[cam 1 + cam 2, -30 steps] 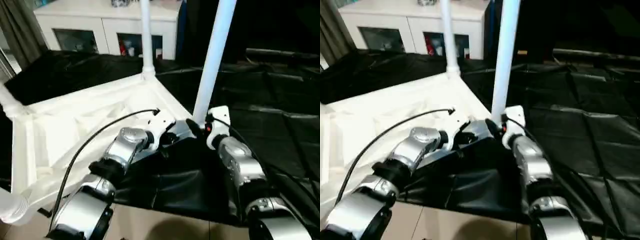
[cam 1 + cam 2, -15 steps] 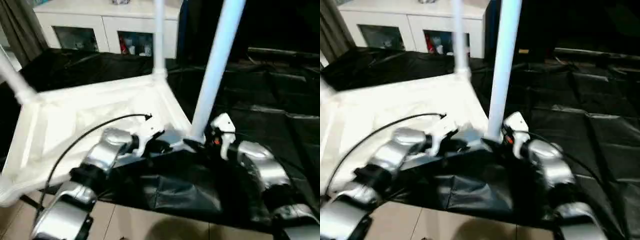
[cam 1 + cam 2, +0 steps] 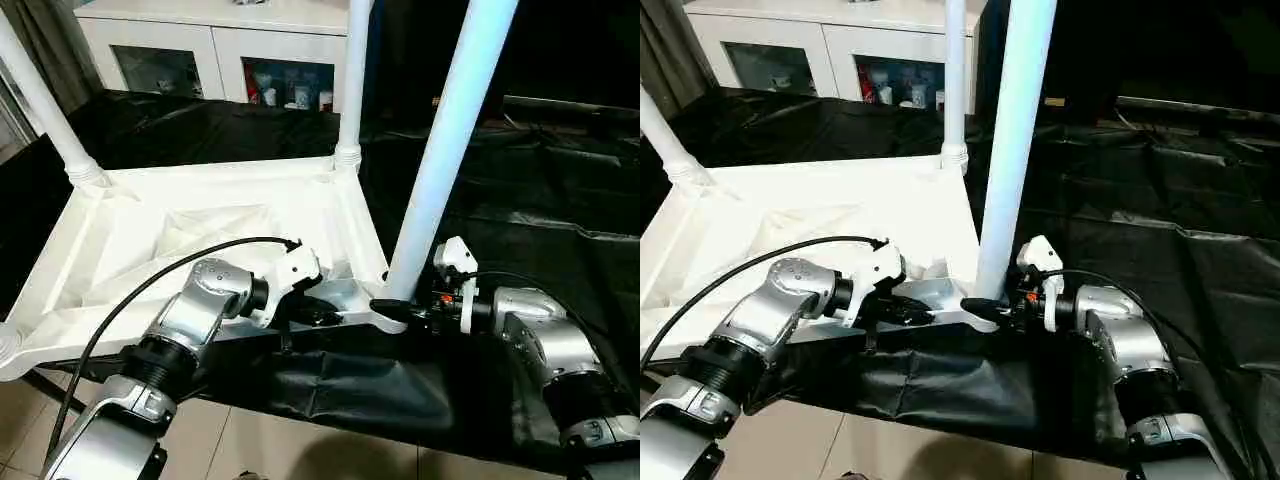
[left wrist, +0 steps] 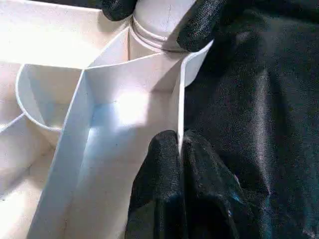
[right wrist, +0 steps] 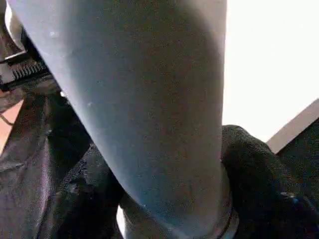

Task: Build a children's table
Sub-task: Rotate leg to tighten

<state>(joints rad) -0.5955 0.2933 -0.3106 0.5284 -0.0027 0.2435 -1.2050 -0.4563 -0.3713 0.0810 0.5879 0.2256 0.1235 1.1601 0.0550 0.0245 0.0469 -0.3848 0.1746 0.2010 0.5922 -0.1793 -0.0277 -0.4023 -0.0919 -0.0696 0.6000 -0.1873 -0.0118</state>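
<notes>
Tabletop (image 3: 200, 225) of white plastic, lying ribbed underside up on black sheeting (image 3: 560, 210), four tube legs standing in its corner sockets, white cabinet (image 3: 230, 45) behind. Nearest leg (image 3: 445, 165) rising tilted from the near corner socket, clasped at its base between the right gripper's (image 3: 392, 306) black fingers (image 5: 259, 184). Left gripper (image 4: 180, 149) pinched shut on the tabletop's thin outer rim wall, just beside that same socket.
</notes>
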